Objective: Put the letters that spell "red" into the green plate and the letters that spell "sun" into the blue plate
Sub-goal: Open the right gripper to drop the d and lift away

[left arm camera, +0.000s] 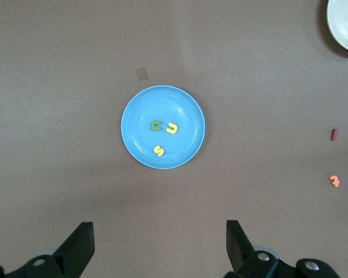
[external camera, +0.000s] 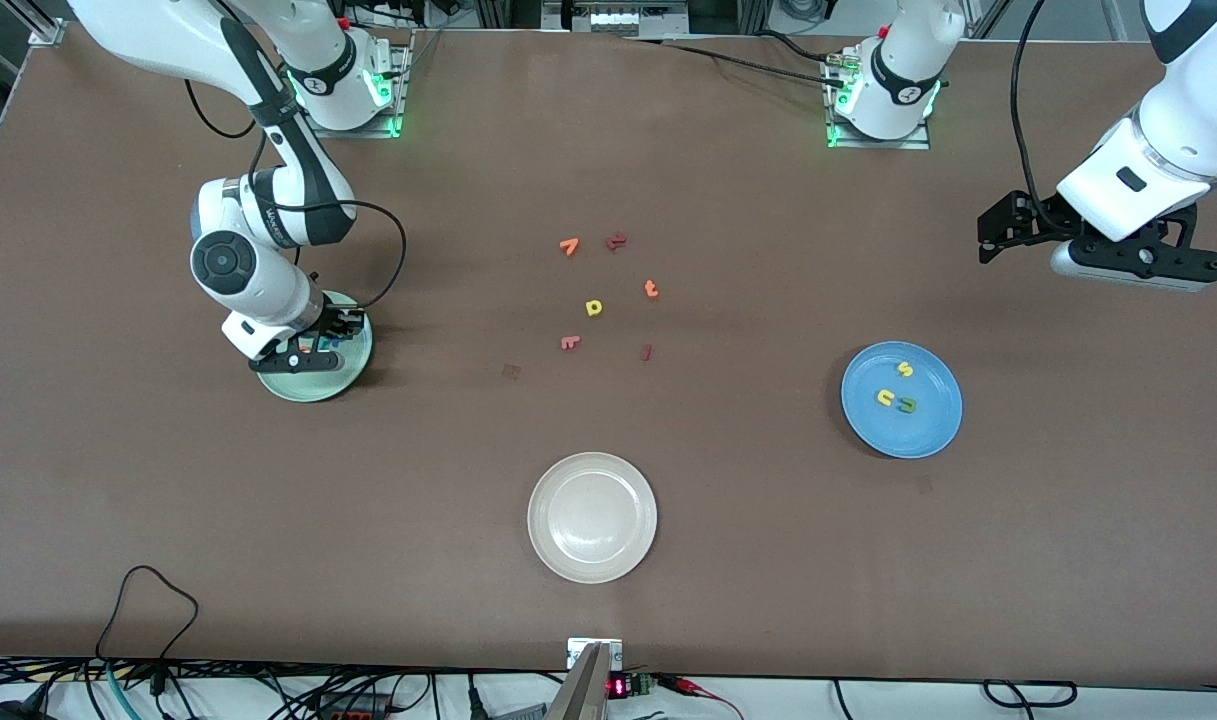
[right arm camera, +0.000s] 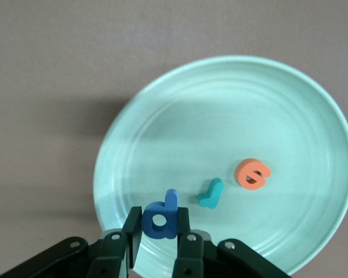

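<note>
My right gripper (right arm camera: 160,223) is shut on the blue d-shaped letter (right arm camera: 162,217) just above the pale green plate (right arm camera: 180,116), which sits near the right arm's end of the table (external camera: 318,385). The teal r (right arm camera: 211,194) and the orange e (right arm camera: 252,174) lie in that plate. The blue plate (external camera: 933,425) toward the left arm's end holds the yellow s (external camera: 905,369), the yellow u (external camera: 884,398) and the dark green n (external camera: 907,405). My left gripper (left arm camera: 159,246) waits open high over bare table beside the blue plate (left arm camera: 139,136).
A cream-white plate (external camera: 568,545) lies near the front camera. Loose letters sit mid-table: a yellow d-shaped one (external camera: 594,307), an orange t (external camera: 651,289), an orange piece (external camera: 569,246) and dark red pieces (external camera: 616,240). A brown patch (external camera: 511,371) marks the table.
</note>
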You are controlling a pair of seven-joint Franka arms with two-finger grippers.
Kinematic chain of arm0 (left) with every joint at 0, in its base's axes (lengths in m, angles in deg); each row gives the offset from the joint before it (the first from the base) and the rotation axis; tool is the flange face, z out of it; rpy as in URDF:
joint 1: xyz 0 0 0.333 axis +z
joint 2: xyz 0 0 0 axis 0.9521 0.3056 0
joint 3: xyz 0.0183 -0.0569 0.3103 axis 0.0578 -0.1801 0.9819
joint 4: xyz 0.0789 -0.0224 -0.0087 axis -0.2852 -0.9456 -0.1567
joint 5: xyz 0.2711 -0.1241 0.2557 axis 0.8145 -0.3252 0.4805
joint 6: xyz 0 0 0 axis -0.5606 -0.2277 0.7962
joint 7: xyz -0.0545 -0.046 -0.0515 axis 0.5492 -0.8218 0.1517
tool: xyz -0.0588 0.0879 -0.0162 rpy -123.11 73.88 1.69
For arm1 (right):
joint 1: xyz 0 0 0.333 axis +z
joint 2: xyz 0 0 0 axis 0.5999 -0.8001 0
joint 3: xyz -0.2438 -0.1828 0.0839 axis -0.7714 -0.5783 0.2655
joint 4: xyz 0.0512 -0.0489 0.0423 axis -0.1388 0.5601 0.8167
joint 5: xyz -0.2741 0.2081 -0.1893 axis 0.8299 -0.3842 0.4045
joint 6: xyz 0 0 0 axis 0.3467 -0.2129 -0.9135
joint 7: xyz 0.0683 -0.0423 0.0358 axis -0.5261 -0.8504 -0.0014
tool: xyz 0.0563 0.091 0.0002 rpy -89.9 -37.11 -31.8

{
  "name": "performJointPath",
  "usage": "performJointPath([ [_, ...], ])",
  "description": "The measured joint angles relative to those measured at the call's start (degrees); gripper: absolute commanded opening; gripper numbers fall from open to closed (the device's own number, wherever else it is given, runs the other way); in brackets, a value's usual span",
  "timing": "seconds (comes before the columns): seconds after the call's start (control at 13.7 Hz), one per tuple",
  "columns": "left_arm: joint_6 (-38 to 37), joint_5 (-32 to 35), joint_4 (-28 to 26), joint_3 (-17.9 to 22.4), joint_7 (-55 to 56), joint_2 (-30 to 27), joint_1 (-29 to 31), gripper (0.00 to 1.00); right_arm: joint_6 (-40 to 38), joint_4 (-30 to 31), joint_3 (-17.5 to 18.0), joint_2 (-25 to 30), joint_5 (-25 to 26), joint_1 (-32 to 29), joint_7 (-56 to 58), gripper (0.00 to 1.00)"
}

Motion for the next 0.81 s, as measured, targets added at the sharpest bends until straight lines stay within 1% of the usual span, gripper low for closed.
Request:
performJointPath([
  [0.07,0.0,0.0,0.0,0.0,0.0,0.0,0.0,1.0,0.87,0.74,0.0,-0.02,0.01,-0.15,0.0,0.42],
  [0.15,0.0,0.0,0.0,0.0,0.0,0.0,0.0,1.0,1.51,1.12,0.01,-0.03,0.01,-0.22,0.01,0.94],
  [0.22,0.0,0.0,0.0,0.0,0.0,0.0,0.0,1.0,2.12,1.28,0.02,-0.05,0.01,-0.27,0.01,1.0],
  [0.37,0.0,0.0,0.0,0.0,0.0,0.0,0.0,1.0,3.01,0.86,0.05,0.14,0.01,-0.32,0.0,1.0],
  [0.51,0.0,0.0,0.0,0.0,0.0,0.0,0.0,1.0,1.65,-1.73,0.19,1.38,0.01,-0.32,0.0,1.0],
  [0.66,-0.01,0.0,0.0,0.0,0.0,0.0,0.0,1.0,-5.3,-7.57,0.3,3.39,0.02,-0.32,0.01,1.0],
  [0.81,-0.02,0.0,0.0,0.0,0.0,0.0,0.0,1.0,-14.88,-16.59,0.34,4.88,0.02,-0.35,0.12,1.0],
])
